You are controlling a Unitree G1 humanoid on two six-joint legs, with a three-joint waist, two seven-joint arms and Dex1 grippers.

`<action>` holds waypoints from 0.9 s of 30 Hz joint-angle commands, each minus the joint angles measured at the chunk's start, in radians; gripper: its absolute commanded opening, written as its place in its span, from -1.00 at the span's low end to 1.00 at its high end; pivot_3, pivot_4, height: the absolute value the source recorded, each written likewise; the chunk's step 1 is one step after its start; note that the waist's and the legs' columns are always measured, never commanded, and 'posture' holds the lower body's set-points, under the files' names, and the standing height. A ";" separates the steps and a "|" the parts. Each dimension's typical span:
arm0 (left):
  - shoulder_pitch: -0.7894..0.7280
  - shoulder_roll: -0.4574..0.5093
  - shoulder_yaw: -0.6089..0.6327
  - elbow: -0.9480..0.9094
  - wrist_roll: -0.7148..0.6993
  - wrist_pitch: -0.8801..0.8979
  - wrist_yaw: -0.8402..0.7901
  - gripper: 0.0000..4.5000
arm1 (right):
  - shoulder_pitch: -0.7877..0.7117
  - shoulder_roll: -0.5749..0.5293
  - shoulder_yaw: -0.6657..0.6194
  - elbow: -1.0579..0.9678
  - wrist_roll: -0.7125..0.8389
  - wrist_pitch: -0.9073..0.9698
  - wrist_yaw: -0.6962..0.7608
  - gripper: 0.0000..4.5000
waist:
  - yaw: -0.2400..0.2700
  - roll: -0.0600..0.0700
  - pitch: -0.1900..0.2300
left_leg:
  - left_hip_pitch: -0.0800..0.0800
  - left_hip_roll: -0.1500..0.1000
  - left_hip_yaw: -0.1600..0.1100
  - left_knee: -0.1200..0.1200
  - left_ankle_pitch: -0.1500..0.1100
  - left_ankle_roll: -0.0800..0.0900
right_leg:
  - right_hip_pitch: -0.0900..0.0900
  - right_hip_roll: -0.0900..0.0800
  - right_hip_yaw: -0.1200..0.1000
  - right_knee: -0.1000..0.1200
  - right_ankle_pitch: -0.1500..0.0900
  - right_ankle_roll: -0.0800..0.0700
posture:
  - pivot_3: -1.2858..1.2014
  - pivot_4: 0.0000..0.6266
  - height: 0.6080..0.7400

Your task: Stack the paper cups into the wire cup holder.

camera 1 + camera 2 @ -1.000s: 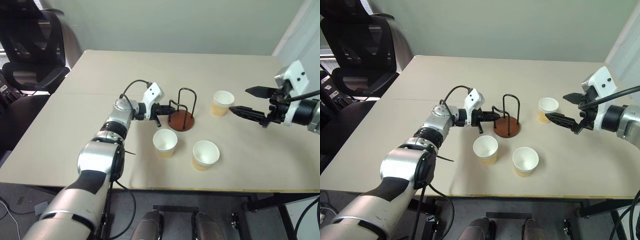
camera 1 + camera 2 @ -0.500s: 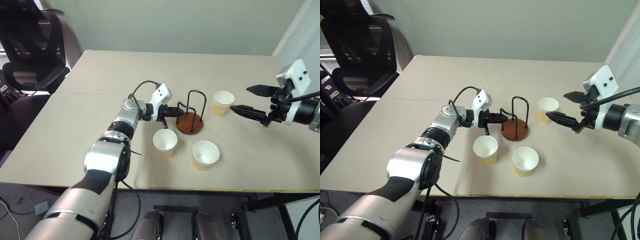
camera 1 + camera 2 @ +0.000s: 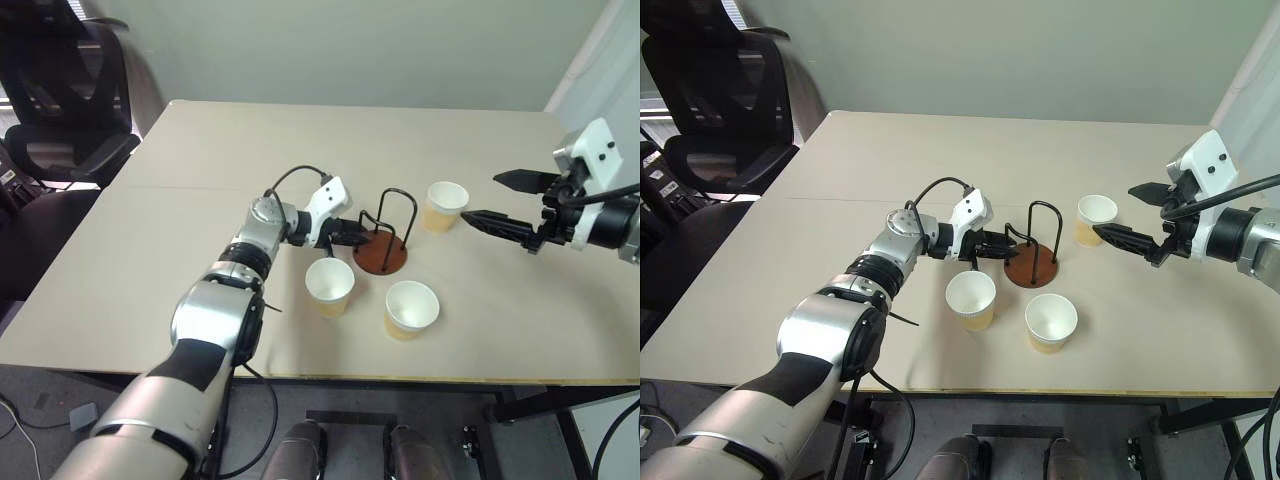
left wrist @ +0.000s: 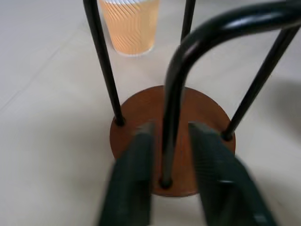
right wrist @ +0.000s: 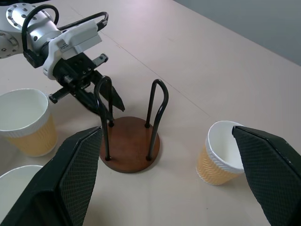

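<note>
Both left claw fingers seemingly straddle a holder wire, ungripped.

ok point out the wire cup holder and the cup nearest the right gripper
wire cup holder [image 5: 130,149], right wrist view, on its brown disc base
paper cup [image 5: 218,153], right wrist view, on its outer wall

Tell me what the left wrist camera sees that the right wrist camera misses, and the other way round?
Left wrist view: a close look along the left pincer, open, with one finger on each side of a wire loop. Right wrist view: the right pincer, fingers wide apart, the left pincer's white housing seen from outside, and two more paper cups. Both: the wire cup holder on its round brown base, with nothing in it, and the paper cup standing past it.
</note>
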 commanded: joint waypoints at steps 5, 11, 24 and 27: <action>-0.018 -0.005 0.034 -0.026 -0.039 0.005 0.027 0.86 | -0.016 -0.018 0.014 0.009 -0.016 -0.038 0.020 1.00 | 0.000 0.000 0.000 | 0.000 0.000 0.000 0.000 0.000 0.000 | 0.000 0.000 0.000 0.000 0.000 0.000 | 0.03 -0.52 1.00; -0.022 0.029 0.029 -0.029 -0.039 -0.001 0.001 0.99 | -0.025 -0.030 0.020 0.036 -0.019 -0.049 0.038 1.00 | 0.000 0.000 0.000 | 0.000 0.000 0.000 0.000 0.000 0.000 | 0.000 0.000 0.000 0.000 0.000 0.000 | 0.03 -0.52 1.00; -0.020 0.122 -0.023 -0.022 0.024 -0.075 0.042 0.99 | -0.036 -0.043 0.035 0.059 -0.039 -0.063 0.068 1.00 | -0.001 0.000 0.000 | 0.000 0.000 0.000 0.000 0.000 0.000 | 0.000 0.000 0.000 0.000 0.000 0.000 | 0.03 -0.52 1.00; -0.023 0.142 -0.019 -0.021 0.018 -0.073 0.029 0.99 | -0.049 -0.046 0.047 0.073 -0.049 -0.074 0.078 1.00 | -0.001 0.000 0.000 | 0.000 0.000 0.000 0.000 0.000 0.000 | 0.000 0.000 0.000 0.000 0.000 0.000 | 0.03 -0.52 1.00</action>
